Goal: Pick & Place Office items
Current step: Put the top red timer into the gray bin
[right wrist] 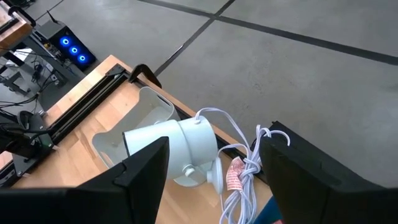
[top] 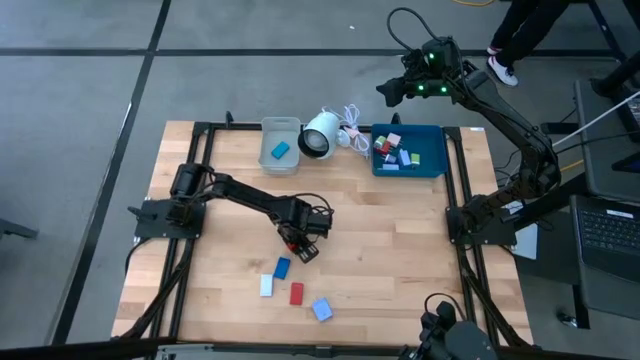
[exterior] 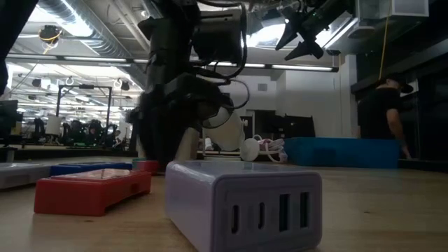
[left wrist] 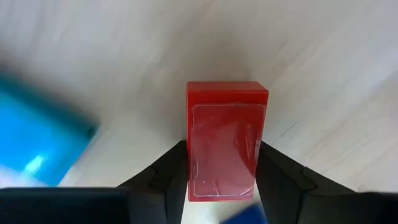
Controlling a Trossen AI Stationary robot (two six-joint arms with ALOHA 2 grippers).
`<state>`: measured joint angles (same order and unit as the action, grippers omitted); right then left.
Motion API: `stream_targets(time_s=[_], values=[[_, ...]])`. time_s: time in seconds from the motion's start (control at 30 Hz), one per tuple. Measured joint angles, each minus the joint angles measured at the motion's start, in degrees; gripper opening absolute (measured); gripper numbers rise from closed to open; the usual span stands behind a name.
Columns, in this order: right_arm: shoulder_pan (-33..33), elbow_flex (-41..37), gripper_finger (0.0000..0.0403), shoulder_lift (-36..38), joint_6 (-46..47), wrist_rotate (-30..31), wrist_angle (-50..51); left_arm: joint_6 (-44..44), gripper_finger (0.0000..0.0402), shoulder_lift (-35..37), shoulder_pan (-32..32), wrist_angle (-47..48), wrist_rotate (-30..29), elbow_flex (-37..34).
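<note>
**benchwatcher:** Wooden counter (top: 390,230) on a black frame, grey floor all round, and the low view looks into a big workshop with ceiling lights and a person standing off at the far right. What's the left arm doing?

**clampfan:** It reaches across from the counter's left edge toward the middle, bent at the elbow, with the left hand (top: 300,247) down at the surface. The left wrist view shows it clamped on a red block (left wrist: 226,140), one dark finger (left wrist: 165,180) on each long side, block just off the wood. A blue piece (left wrist: 37,143) is blurry just beside it.

**benchwatcher:** And the right one?

**clampfan:** Way up high, beyond the back edge of the counter. The right hand (top: 392,92) hangs in the air with its fingers partly open, nothing between them. Its camera looks down on a white round gadget (right wrist: 171,149) with a white cord (right wrist: 239,168).

**benchwatcher:** Containers?

**clampfan:** Grey bin (top: 281,128) at the back holds one blue block (top: 280,151). Blue tray (top: 432,165) further right has a pile of small mixed blocks (top: 395,152); red, white and blue bits, can't sort them out further. The gadget lies between the two. Loose near the front: a blue block (top: 283,267), a white one (top: 266,286), a red one (top: 296,293) and a light-blue one (top: 321,309).
</note>
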<state>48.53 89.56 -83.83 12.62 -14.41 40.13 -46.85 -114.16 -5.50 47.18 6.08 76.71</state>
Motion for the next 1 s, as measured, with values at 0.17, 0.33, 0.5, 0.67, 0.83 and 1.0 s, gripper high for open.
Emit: stream_targets(time_s=[0.17,0.33,0.5,0.67,0.83,1.0], values=[[0.00,0.00,0.0256,0.00,-0.02,-0.03,0.00,0.04,0.0148,7.30,2.84,-2.55,-1.60,0.17],[0.00,0.00,0.0256,0.00,-0.02,-0.07,-0.01,-0.22,0.0148,17.73,7.44,-2.93,-6.90,0.30],[0.00,0.00,0.0256,0.00,-0.04,-0.20,-0.03,3.71,0.0148,26.57,15.80,1.34,-13.75,0.34],[0.00,0.00,0.0255,0.00,0.00,-0.21,-0.12,10.63,0.0148,31.00,27.62,4.31,-17.18,0.34],[0.00,0.00,0.0255,0.00,0.23,-0.22,-0.16,18.96,0.0148,29.49,39.41,4.72,-17.37,0.32],[0.00,0.00,0.0255,0.00,0.25,-0.22,-0.16,26.51,0.0148,23.72,48.21,-0.47,-11.86,0.30]])
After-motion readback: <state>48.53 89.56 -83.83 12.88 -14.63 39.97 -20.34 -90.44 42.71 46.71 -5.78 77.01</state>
